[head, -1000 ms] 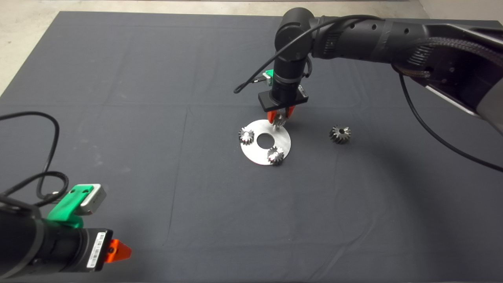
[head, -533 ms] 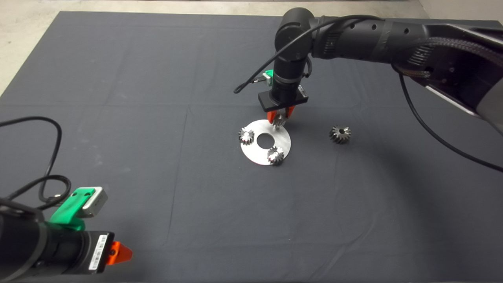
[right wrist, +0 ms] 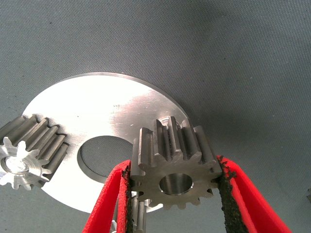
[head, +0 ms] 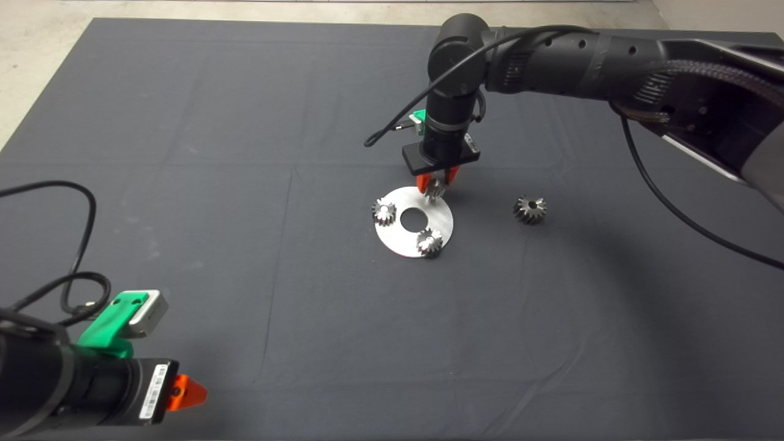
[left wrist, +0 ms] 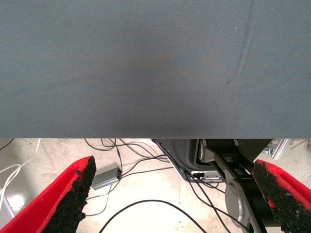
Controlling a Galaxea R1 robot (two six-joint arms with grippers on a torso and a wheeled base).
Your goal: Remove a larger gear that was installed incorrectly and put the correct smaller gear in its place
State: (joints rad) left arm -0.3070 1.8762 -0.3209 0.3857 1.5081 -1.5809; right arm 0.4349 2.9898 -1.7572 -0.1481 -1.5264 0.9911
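smaller gear [right wrist: 172, 167] pinched by right pincer [head: 436, 184] above dark mat [head: 245, 153].

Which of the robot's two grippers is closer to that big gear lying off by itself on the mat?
The right. The right gripper, shut on the smaller gear above the round metal plate, is a short way from the larger gear. The left gripper waits at the mat's near left corner.

Dark grey cloth mat [head: 184, 122] covers the surface, with faint fold creases crossing it. Pale concrete floor [head: 37, 37] shows past the mat's far and left edges. Left wrist view: beyond the mat edge, light glossy floor [left wrist: 146, 213] with tangled black cables [left wrist: 146, 206], a small grey box [left wrist: 106, 178] on a cable, and dark machine hardware [left wrist: 233, 165]. Lighting even, soft shadows.
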